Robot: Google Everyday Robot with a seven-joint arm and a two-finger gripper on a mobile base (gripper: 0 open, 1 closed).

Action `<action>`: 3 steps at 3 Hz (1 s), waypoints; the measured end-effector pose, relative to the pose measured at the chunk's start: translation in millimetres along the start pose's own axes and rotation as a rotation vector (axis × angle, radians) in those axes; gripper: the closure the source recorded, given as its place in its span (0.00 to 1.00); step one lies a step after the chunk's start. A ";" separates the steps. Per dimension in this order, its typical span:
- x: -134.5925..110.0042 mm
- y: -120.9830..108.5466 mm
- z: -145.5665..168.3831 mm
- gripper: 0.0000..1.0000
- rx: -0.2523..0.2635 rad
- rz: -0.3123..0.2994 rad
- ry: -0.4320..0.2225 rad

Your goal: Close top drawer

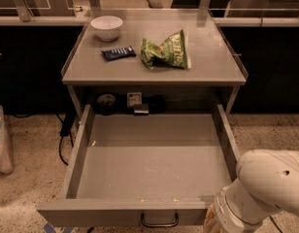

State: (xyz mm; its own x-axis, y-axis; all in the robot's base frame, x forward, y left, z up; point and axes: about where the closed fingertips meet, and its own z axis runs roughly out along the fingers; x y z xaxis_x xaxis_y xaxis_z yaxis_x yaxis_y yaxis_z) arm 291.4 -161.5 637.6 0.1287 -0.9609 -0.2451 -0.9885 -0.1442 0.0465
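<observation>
The top drawer [149, 164] of the grey cabinet stands pulled far out toward me, open and empty but for a few crumbs on its floor. Its front panel runs along the bottom edge of the view, with the dark loop handle [159, 221] at centre. My white arm [256, 193] comes in at the bottom right, just past the drawer's front right corner. The gripper itself only just shows at the bottom edge of the frame.
On the cabinet top [222, 62] lie a white bowl [107, 27], a dark snack bar [118, 53] and a green chip bag [166, 51]. Sockets and cables sit behind the drawer [135, 102]. A clear bin [1, 140] stands on the speckled floor at left.
</observation>
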 end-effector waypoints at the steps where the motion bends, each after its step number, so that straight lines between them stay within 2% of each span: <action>1: 0.1 -0.6 0.7 0.83 0.000 0.000 0.001; 3: 0.1 -0.6 0.7 0.38 0.000 0.000 0.001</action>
State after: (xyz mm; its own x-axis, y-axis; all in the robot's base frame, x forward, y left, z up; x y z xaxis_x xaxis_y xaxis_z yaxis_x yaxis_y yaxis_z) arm 291.9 -161.4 636.8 0.1283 -0.9612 -0.2444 -0.9885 -0.1437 0.0463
